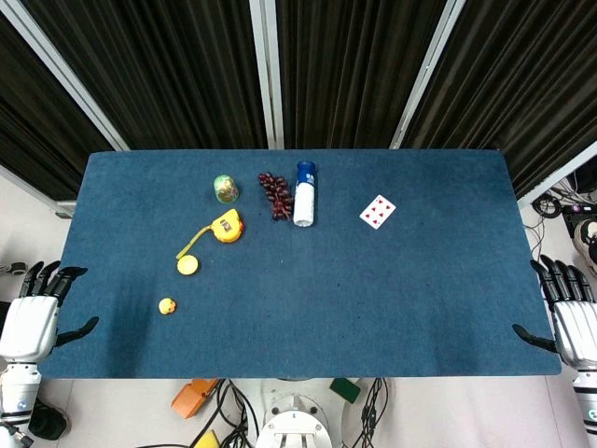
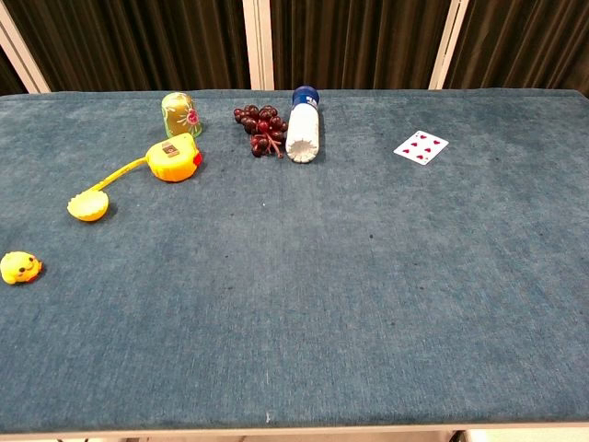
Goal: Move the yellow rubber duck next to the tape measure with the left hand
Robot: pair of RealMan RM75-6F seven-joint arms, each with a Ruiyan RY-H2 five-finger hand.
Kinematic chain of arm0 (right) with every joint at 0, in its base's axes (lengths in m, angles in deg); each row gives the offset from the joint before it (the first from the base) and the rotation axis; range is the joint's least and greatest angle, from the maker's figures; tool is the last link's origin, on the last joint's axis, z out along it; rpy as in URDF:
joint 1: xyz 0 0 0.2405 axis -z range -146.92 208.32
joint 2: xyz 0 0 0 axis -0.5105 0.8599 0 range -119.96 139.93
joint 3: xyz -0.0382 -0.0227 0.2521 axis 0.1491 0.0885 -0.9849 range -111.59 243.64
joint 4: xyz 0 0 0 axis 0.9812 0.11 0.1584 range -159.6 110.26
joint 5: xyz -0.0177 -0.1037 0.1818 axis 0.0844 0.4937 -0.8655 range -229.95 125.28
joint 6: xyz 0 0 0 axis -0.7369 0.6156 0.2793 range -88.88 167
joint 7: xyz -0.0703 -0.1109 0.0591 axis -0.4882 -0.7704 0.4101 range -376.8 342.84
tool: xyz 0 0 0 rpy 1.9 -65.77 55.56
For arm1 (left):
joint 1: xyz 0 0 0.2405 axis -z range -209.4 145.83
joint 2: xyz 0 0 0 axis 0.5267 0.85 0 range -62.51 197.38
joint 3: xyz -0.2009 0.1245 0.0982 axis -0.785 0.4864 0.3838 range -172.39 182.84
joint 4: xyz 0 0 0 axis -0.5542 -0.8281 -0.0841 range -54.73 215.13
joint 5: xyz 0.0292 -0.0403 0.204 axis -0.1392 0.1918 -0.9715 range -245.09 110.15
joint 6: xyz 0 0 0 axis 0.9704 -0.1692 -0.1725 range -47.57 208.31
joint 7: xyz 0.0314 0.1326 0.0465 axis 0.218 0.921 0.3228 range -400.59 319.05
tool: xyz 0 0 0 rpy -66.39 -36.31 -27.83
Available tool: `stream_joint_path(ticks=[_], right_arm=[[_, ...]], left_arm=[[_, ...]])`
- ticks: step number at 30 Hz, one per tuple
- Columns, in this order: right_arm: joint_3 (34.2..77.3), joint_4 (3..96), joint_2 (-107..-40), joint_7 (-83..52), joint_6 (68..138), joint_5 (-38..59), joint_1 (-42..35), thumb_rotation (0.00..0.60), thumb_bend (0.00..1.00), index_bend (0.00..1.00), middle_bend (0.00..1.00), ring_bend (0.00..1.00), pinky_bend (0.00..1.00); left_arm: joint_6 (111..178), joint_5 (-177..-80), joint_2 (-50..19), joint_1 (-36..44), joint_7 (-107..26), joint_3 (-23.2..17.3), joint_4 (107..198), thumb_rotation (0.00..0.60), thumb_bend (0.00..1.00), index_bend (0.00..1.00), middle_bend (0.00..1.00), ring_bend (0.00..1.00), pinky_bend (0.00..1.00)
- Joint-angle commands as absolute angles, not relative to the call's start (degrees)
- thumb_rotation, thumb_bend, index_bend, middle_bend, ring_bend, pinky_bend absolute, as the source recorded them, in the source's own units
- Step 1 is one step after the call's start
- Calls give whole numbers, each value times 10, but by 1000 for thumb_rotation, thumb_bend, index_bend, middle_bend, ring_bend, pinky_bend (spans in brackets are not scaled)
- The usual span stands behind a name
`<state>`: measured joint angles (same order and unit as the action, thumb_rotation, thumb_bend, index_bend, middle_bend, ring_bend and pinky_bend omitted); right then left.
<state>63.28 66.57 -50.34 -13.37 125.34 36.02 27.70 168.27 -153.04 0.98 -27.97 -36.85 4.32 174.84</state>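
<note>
Small yellow rubber duck (image 1: 167, 305) sits near tabletop's (image 1: 392, 299) left-front corner, well short of the yellow tape measure (image 1: 227, 227) w/ tape pulled out; left robot hand (image 1: 35, 313), fingers apart & empty, is nearer vs right robot hand (image 1: 569, 313), likewise empty.

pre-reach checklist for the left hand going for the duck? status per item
1. Left hand free: ok, it holds nothing, fingers apart, off the table's left edge.
2. Small yellow rubber duck visible and unobstructed: ok, alone near the front left.
3. Yellow tape measure located: ok, its tape is pulled out to a round yellow end.
4. Free cloth beside the tape measure: ok, bare blue tablecloth in front.
5. Right hand out of the way: ok, off the right edge.
6. Duck upright: cannot tell.
</note>
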Motion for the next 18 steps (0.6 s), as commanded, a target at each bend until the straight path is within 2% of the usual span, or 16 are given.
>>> stream_joint_path(ticks=[1,9,18], right_arm=[[630,669,-500,-135,1250,359,273,600,203,0,78,0,108],[628,666,-495,-129,1240,358,266,600,204,0,78,0,107],[630,664,-497,-127,1240,362,265,600,204,0,78,0,107]], left_arm=[[1678,-1526,12,-277,-362,40,1754,600,176,202,195,101,12],[1654,-1528,0,-268,-354,43,1750,600,195,231,196,104,12],[1551,-1526,-73,-202,-331,36,1692,600,241,291,195,108,12]])
